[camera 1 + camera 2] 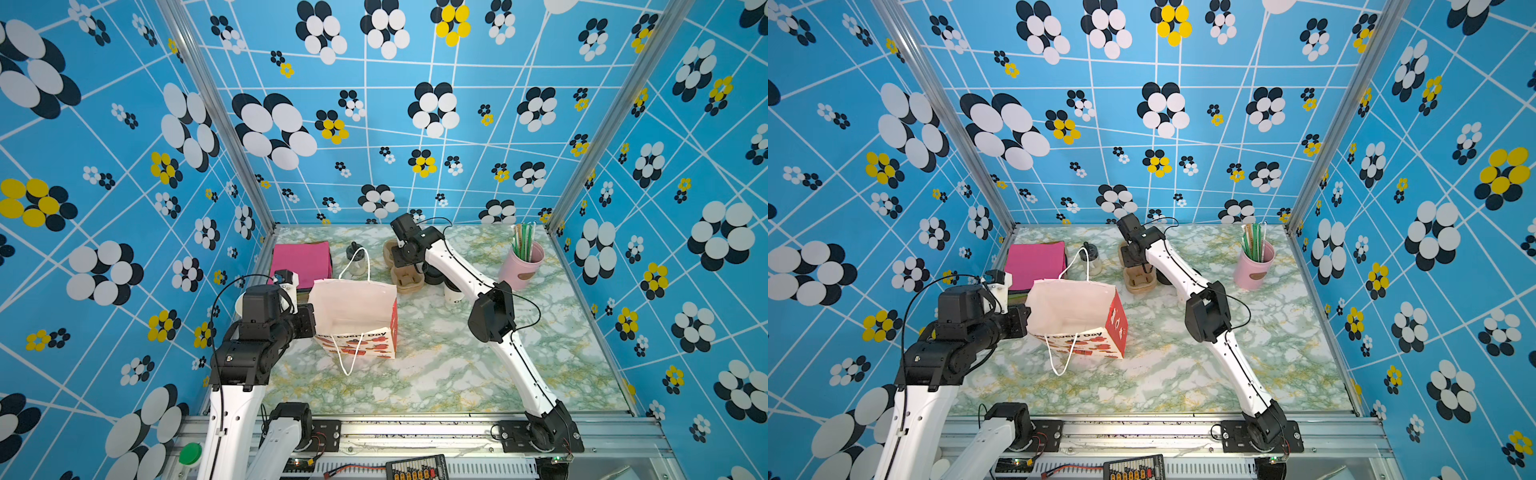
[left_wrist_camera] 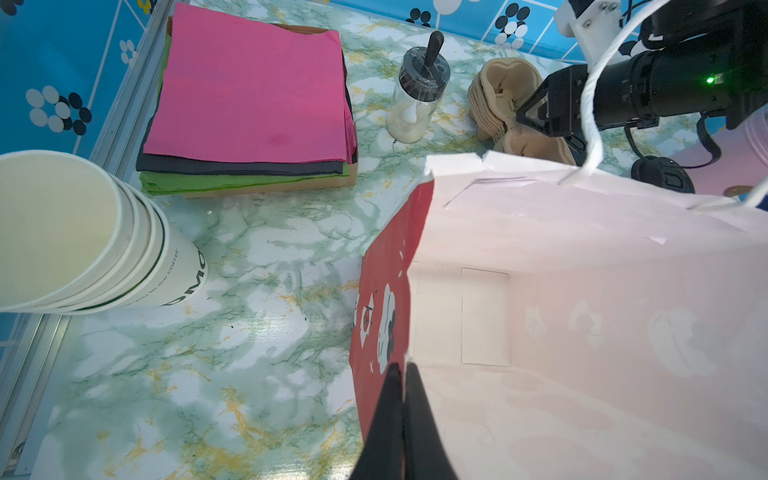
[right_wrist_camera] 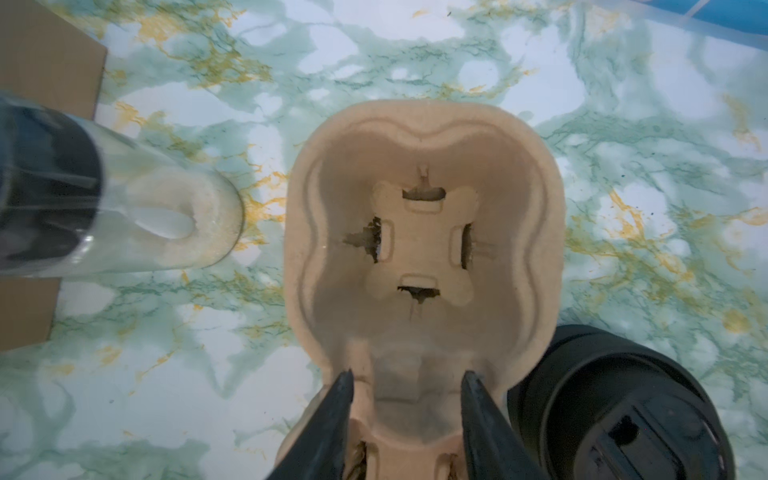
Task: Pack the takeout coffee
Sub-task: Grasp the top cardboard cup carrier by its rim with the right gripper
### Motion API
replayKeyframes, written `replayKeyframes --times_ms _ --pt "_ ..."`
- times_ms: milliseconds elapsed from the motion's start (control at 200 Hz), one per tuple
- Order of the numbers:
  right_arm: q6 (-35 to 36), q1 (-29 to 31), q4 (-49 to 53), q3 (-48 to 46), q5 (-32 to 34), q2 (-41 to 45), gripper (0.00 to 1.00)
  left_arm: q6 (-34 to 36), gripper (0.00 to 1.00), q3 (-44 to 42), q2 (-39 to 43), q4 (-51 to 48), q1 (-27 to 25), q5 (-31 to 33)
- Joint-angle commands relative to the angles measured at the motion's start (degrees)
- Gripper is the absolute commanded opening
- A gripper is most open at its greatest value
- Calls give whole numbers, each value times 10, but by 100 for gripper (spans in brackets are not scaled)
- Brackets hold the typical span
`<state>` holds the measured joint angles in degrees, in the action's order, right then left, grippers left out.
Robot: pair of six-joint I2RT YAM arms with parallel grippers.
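**Bag held ready:** The left gripper (image 2: 401, 370) is clenched on the rim of a white paper carrier bag (image 1: 353, 301) with red side panels. It holds the bag's empty mouth open on the green-veined marble-pattern tabletop (image 1: 436, 374). Farther back, the right gripper (image 3: 407, 380) hangs over a stack of tan moulded-pulp cup carriers (image 3: 424, 249). Its jaws are apart and straddle the narrow neck between the wells; whether they touch the pulp cannot be told. The takeout coffee (image 1: 452, 294), a white paper cup with dark lettering, stands outside the bag, just beside the carriers. It is largely hidden beneath the right arm (image 1: 457, 266). A squat stack of black plastic lids (image 3: 615, 415) sits close by. The step in hand appears to be fetching a carrier. Next, the jaws need to clamp the neck and lift only the top carrier, since nested ones may cling.
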<state>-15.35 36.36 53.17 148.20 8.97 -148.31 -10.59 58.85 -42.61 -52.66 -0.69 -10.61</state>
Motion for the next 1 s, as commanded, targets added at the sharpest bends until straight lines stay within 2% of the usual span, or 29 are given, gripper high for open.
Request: replayKeyframes --times_ms 0,295,645,995 --pt "-9 -1 -11 24 16 -16 43 -7 0 -6 4 9 7 -9" --pt "-21 2 -9 33 5 -40 32 -7 0 -9 7 9 6 -8" --pt "-4 8 12 33 17 -38 20 -12 0 -12 9 13 7 -12" --pt "-8 9 4 33 10 13 15 -14 0 -12 10 14 7 -15"
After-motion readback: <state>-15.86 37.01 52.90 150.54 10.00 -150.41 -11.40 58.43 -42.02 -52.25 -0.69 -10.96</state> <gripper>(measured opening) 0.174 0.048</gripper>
